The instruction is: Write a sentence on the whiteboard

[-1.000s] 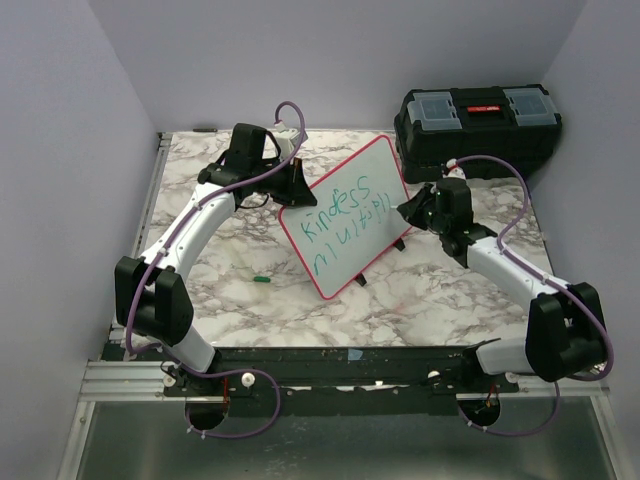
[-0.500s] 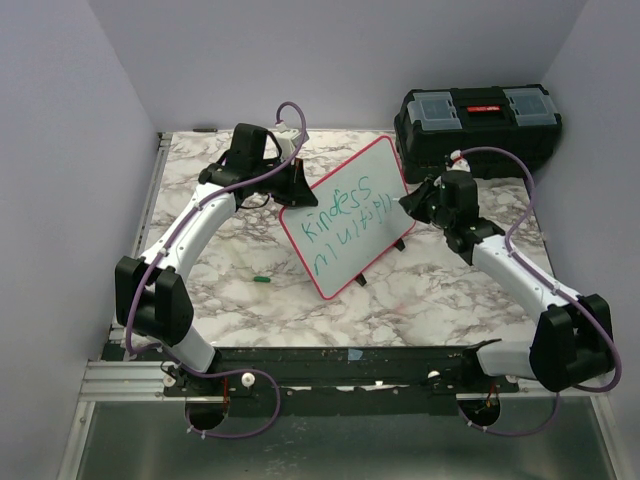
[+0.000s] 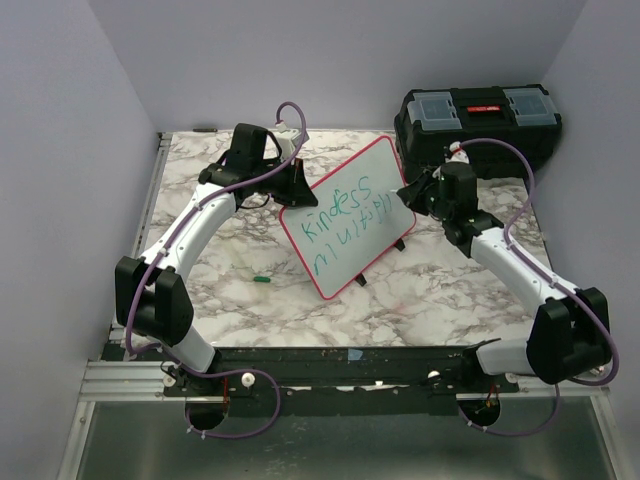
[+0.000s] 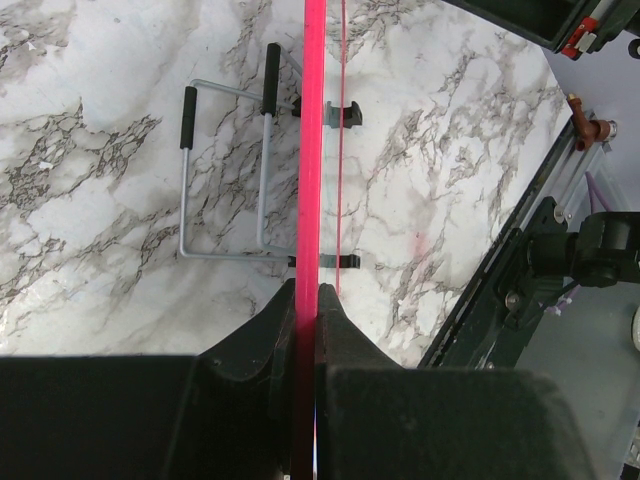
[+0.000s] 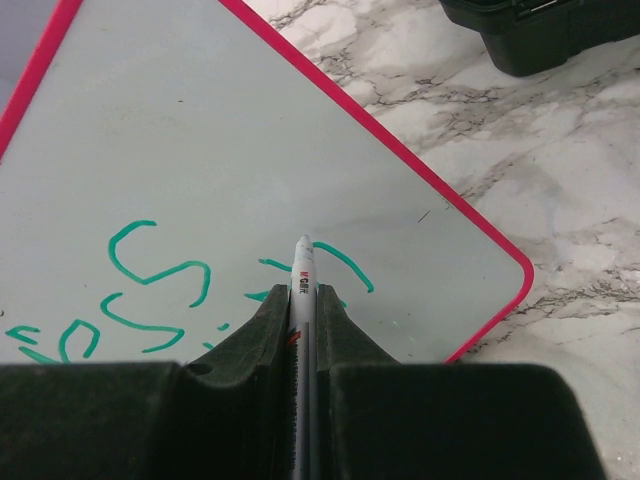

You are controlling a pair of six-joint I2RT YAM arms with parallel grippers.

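The whiteboard (image 3: 375,165), white with a red-pink rim, stands tilted on the marble table. Its face carries the sentence (image 3: 340,212) in green, in two lines. My left gripper (image 3: 297,185) is shut on the board's upper left rim. In the left wrist view the rim (image 4: 314,120) runs edge-on into that gripper (image 4: 307,290). My right gripper (image 3: 408,192) is at the board's right edge, shut on a white marker (image 5: 303,265). The marker's tip sits at the whiteboard (image 5: 200,130) beside green strokes of the sentence (image 5: 150,270). I cannot tell whether the tip touches.
A black toolbox (image 3: 478,125) stands at the back right corner, just behind the right arm. A small green cap (image 3: 261,280) lies on the table left of the board. A wire stand (image 4: 225,170) props the board up from behind. Purple walls close in on three sides.
My right gripper has moved with the marker up the board's right side, away from the near edge. The left gripper and the board have stayed put.
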